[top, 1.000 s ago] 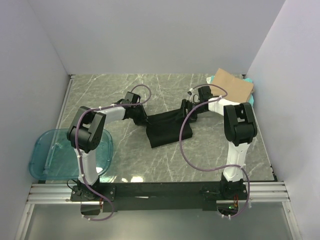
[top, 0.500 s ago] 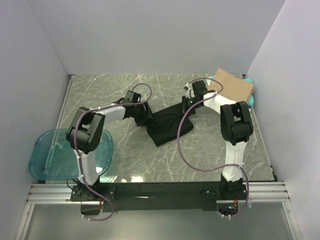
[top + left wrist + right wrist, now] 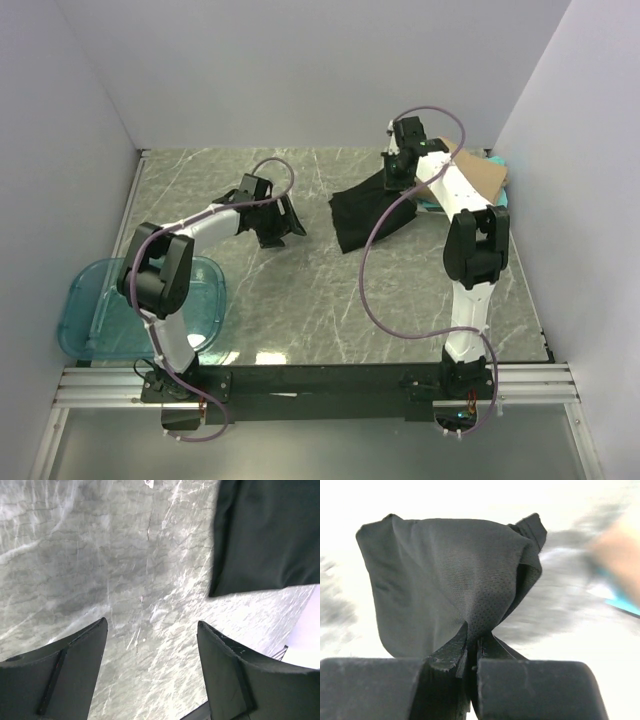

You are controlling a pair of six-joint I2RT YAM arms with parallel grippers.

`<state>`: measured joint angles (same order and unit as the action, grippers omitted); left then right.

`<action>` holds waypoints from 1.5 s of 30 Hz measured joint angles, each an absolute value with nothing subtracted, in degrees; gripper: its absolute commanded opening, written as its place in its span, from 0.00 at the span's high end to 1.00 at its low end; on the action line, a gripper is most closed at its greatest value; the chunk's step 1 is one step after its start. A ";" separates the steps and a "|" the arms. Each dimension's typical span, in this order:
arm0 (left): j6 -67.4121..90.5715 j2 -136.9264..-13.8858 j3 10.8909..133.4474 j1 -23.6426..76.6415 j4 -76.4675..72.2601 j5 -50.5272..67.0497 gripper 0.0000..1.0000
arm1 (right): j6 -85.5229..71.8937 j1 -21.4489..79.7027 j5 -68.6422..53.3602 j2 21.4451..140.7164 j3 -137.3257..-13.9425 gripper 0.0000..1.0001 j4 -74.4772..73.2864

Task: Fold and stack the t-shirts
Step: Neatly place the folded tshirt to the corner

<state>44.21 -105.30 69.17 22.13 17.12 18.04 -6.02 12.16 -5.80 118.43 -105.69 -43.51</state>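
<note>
The black t-shirt (image 3: 368,212) is bunched at the back right of the marble table (image 3: 300,310), its long axis running from the pinched corner forward and leftward. The right gripper (image 3: 394,172) is clamped on that corner. Just to the right of it, a tan sheet (image 3: 470,168) lies on teal cloth (image 3: 497,160). The left gripper (image 3: 288,225) is spread wide over bare marble, apart from the shirt. A teal tray (image 3: 85,335) sits front left.
</note>
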 measured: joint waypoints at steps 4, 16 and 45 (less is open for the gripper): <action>44.23 -104.22 67.72 21.78 16.88 18.06 0.22 | -5.34 11.44 2.13 119.66 -111.28 1.00 -47.27; 44.40 -103.39 62.04 21.67 16.71 17.82 0.22 | -5.02 8.03 18.17 125.78 -127.72 1.00 -51.81; 43.97 -89.12 60.58 21.87 18.55 10.55 0.22 | -5.63 -1.76 21.50 124.66 -133.14 1.00 -51.88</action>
